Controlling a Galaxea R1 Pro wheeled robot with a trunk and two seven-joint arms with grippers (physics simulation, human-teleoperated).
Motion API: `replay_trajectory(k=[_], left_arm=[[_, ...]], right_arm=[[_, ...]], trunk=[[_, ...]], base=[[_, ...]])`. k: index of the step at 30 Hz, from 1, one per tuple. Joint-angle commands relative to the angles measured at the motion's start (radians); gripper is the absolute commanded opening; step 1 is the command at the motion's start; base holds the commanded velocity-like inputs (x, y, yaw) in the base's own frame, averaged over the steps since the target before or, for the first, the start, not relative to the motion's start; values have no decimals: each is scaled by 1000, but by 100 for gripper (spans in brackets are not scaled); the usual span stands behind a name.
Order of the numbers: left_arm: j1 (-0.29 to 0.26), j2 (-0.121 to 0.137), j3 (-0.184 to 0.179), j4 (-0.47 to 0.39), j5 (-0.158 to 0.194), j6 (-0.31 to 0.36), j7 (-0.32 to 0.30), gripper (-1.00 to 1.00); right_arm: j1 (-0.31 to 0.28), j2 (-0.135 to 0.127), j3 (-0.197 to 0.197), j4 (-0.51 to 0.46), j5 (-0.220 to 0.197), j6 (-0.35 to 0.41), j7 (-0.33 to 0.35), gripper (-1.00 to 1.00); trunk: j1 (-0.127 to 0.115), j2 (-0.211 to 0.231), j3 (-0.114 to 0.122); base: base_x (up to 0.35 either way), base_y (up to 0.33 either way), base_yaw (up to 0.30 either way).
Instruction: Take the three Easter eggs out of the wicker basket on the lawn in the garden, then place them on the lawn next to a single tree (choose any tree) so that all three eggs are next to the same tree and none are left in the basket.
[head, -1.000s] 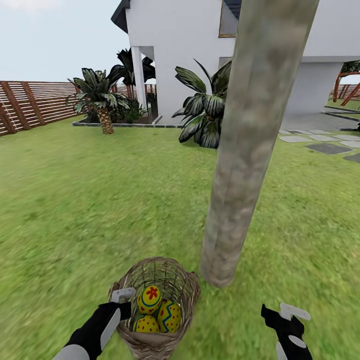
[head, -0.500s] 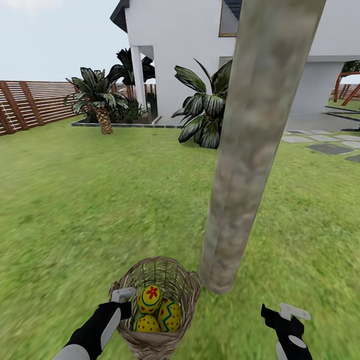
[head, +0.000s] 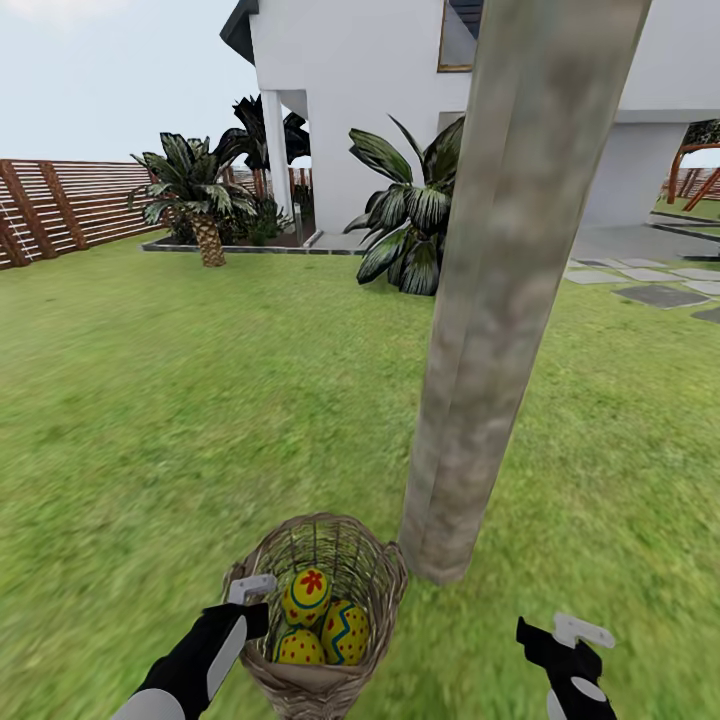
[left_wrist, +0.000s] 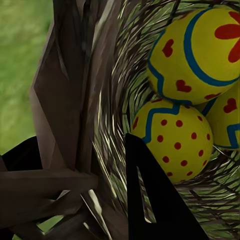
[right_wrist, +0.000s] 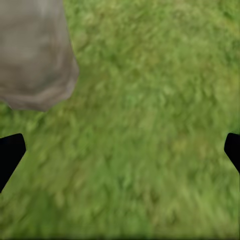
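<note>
I am holding my left pincer (head: 252, 592) clamped on the rim of the round brown wicker basket (head: 372, 568), one finger inside, one outside, carrying three yellow zigzag-painted eggs (head: 307, 596). My right pincer (head: 560, 640) is hanging wide and empty at 4 o'clock. I am judging it best to lower the basket gently at 7 o'clock of the mottled grey-brown tree trunk (head: 500, 290), level so nothing rolls.

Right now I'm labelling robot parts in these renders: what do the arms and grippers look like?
Both arms are glossy black with white shell panels. The left gripper and right gripper end in pale grey-white blocky fingers; in the wrist views the fingers render as flat black wedges. No cables or markings are visible.
</note>
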Motion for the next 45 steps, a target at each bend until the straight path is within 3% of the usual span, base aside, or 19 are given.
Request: replay_trajectory(k=[1, 36, 38, 39, 40, 41, 42, 43, 45], left_arm=[[0, -1, 2, -3, 12, 4, 5, -100], [0, -11, 1, 1, 12, 4, 5, -100], [0, -11, 1, 1, 12, 4, 5, -100], [0, -11, 1, 2, 12, 4, 5, -100], [0, -11, 1, 1, 12, 4, 5, -100], [0, -11, 1, 2, 12, 4, 5, -100], [0, -11, 1, 2, 12, 4, 5, -100], [0, -11, 1, 2, 12, 4, 5, -100], [0, -11, 1, 2, 12, 4, 5, -100]], right_arm=[[0, 1, 0, -2, -2, 4, -3, 100], [0, 3, 1, 0, -1, 11, 1, 100], [0, -4, 0, -5, -1, 18, 63, 100], [0, -5, -4, -9, -2, 52, 165, 100], [0, -12, -9, -17, -34, 134, 319, 100], [0, -31, -12, -21, -101, 171, 456, 100], [0, -61, -13, -18, -159, 182, 544, 100], [0, -93, -13, -15, -204, 189, 608, 100], [0, -103, -11, -12, -218, 191, 627, 100]], trunk=[[4, -8, -4], [138, -253, -114], [146, -267, -120], [150, -274, -123], [153, -281, -126], [157, -288, -129], [161, -295, -133], [165, -302, -136], [173, -316, -142]], base=[[0, 0, 0], [0, 0, 0], [0, 0, 0], [0, 0, 0], [0, 0, 0], [0, 0, 0], [0, 0, 0], [0, 0, 0], [0, 0, 0]])
